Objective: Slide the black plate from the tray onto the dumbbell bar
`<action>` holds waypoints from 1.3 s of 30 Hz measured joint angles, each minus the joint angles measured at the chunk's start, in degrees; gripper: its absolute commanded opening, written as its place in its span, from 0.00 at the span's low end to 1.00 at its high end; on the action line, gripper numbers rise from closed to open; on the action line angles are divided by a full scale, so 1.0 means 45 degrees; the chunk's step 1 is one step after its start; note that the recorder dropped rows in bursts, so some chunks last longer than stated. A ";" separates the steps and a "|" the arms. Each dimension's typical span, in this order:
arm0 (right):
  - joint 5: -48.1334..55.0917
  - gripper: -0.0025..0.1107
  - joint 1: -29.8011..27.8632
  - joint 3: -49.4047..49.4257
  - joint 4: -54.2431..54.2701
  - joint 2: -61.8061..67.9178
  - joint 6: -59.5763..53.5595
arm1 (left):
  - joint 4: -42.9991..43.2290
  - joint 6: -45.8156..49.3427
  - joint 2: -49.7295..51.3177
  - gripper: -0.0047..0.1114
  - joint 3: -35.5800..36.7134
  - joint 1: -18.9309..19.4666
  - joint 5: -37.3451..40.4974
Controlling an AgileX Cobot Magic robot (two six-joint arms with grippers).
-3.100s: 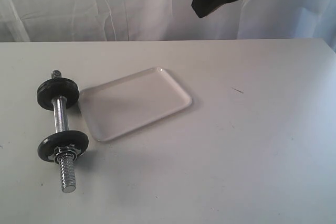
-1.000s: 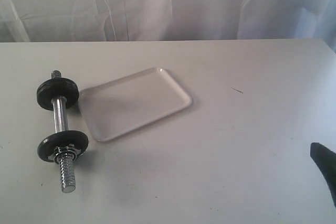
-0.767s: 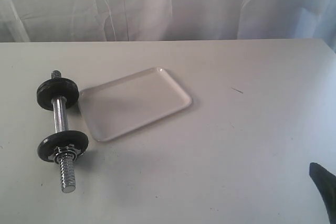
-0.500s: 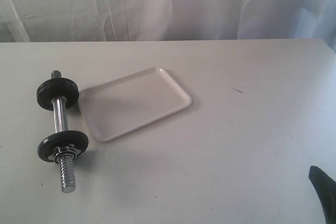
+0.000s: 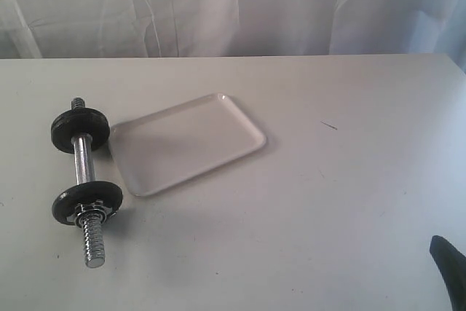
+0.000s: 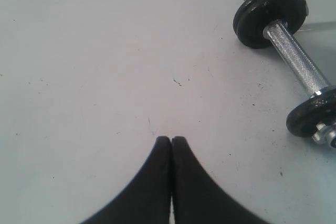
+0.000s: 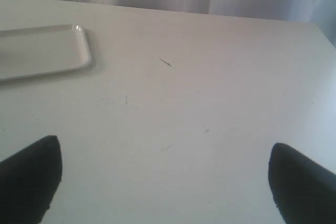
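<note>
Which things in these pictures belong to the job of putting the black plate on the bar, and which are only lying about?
For the job:
tray, nothing in it
dumbbell bar
far black plate and near black plate, both on the bar

Only there:
table
white curtain
small dark mark on the table
</note>
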 measured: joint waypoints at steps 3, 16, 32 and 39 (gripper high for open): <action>0.0000 0.95 0.0000 0.0000 0.0168 0.0000 0.0000 | 0.0000 0.0000 0.0000 0.04 0.0000 0.0000 0.0000; 0.0030 0.95 0.0000 0.0000 0.0168 0.0000 0.0000 | 0.0000 0.0000 0.0000 0.04 0.0000 0.0000 0.0000; 0.0030 0.95 0.0000 0.0000 0.0168 0.0000 0.0000 | 0.0000 0.0000 0.0000 0.04 0.0000 0.0000 0.0000; 0.0030 0.95 0.0000 0.0000 0.0168 0.0000 0.0027 | 0.0000 0.0000 0.0000 0.04 0.0000 0.0000 0.0000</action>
